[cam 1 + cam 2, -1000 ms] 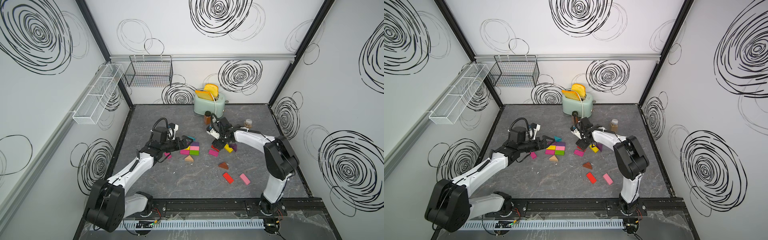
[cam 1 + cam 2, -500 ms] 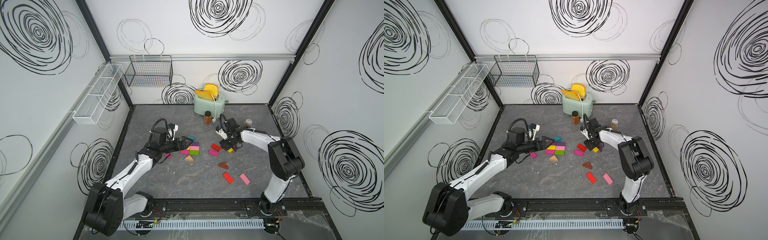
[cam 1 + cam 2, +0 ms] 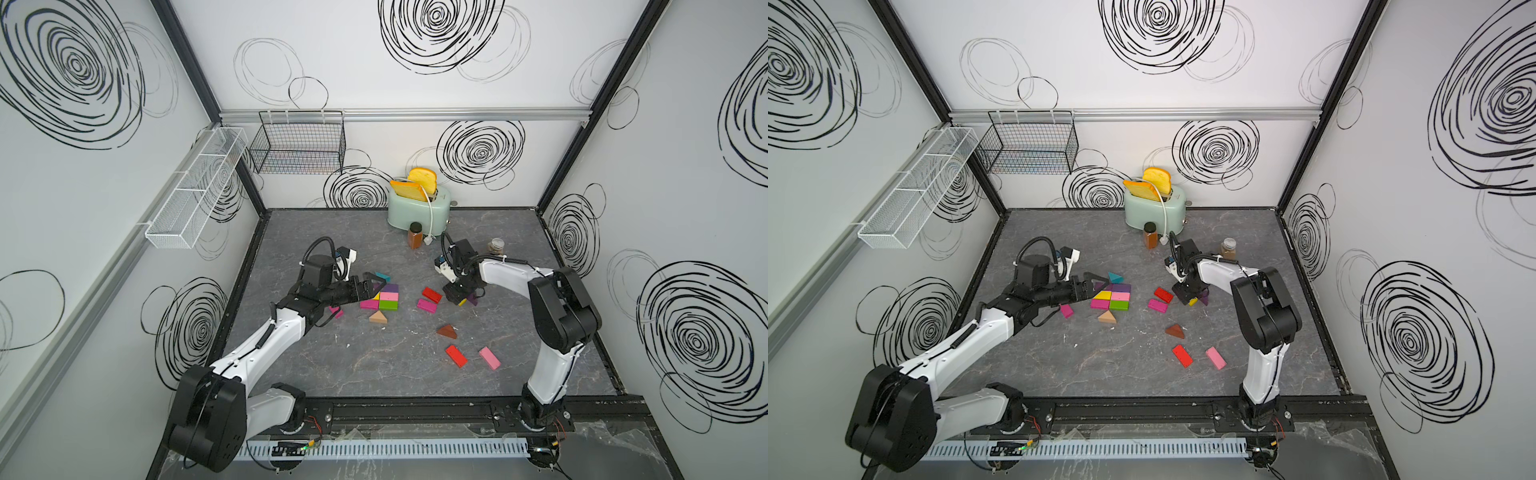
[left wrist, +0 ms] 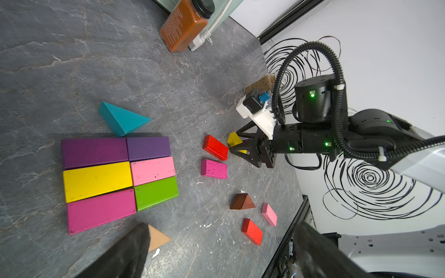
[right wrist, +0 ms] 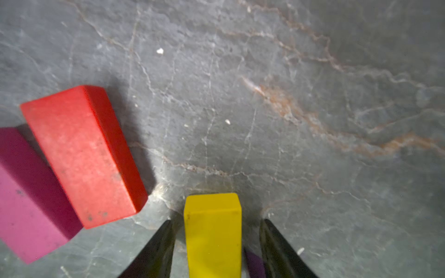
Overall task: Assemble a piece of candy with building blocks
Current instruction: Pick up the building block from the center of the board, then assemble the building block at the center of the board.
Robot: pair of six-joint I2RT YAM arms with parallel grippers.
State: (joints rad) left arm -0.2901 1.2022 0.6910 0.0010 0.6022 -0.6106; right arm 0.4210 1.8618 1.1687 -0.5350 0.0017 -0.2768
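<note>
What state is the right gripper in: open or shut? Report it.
Open: the right gripper straddles the yellow block, with a gap showing on each side of the block.

walls [image 3: 353, 50]: white, black scribbled swirls | floor [image 3: 374, 374]: grey veined slab | black wire basket [image 3: 299, 162] on rail [image 3: 457, 114]

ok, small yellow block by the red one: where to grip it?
I'd pinch its long side faces from above: the yellow block lies flat and narrow, those faces parallel to the fingers of the right end effector straddling it. A purple piece crowds one side.
</note>
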